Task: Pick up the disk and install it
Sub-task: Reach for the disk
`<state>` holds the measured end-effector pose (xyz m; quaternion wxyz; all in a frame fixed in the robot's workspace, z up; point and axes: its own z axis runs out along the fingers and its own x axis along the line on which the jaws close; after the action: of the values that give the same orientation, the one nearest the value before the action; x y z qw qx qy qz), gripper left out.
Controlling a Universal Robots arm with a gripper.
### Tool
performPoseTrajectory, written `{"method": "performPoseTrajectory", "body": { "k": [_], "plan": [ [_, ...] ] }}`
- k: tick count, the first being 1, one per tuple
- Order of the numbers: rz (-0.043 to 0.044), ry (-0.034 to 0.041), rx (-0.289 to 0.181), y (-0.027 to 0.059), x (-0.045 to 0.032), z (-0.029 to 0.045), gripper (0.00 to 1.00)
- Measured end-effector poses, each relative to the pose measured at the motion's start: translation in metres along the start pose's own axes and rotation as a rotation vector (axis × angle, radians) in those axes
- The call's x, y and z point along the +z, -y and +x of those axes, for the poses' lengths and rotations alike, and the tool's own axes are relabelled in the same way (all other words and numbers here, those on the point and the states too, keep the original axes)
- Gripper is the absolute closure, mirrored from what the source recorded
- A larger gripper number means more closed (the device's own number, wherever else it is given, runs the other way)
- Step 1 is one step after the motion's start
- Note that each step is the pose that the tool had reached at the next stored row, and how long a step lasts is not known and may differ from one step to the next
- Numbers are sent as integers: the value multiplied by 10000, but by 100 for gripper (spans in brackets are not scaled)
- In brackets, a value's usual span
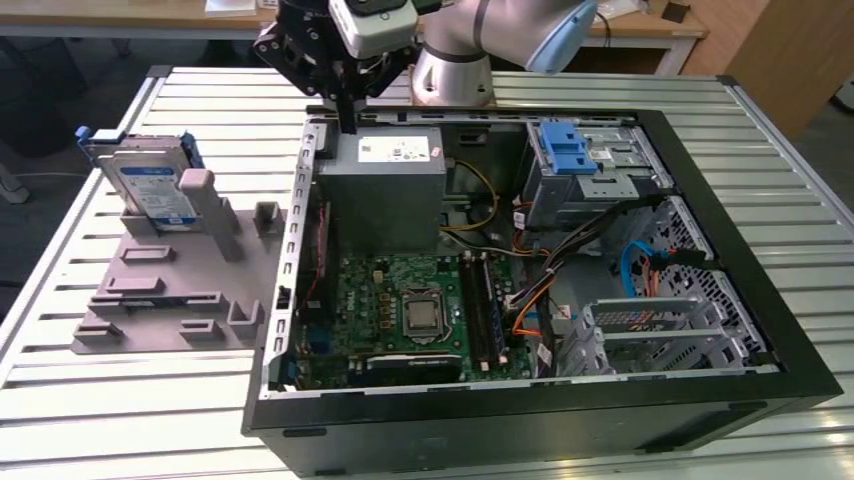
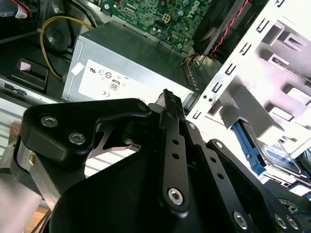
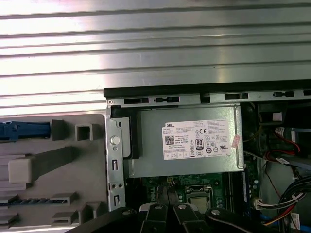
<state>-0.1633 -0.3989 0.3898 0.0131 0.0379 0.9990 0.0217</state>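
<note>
Disk (image 1: 150,185) upright in grey holder (image 1: 147,300); gripper (image 1: 350,120) pressed together, empty, above power supply (image 1: 387,190)

The exterior view looks from high at the near side, slanting down over the whole open computer case (image 1: 534,425) toward the far side of the table (image 1: 240,90). The first wrist view faces straight down from close above the power supply (image 3: 187,141), and the second wrist view looks slantwise past the gripper (image 2: 168,99), very near. All three views share this power supply.
</note>
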Motion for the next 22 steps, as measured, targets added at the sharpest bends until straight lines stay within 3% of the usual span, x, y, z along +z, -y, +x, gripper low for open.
{"method": "performPoseTrajectory", "body": {
  "k": [22],
  "plan": [
    [0, 0, 1, 6, 4, 74, 89]
  ]
}}
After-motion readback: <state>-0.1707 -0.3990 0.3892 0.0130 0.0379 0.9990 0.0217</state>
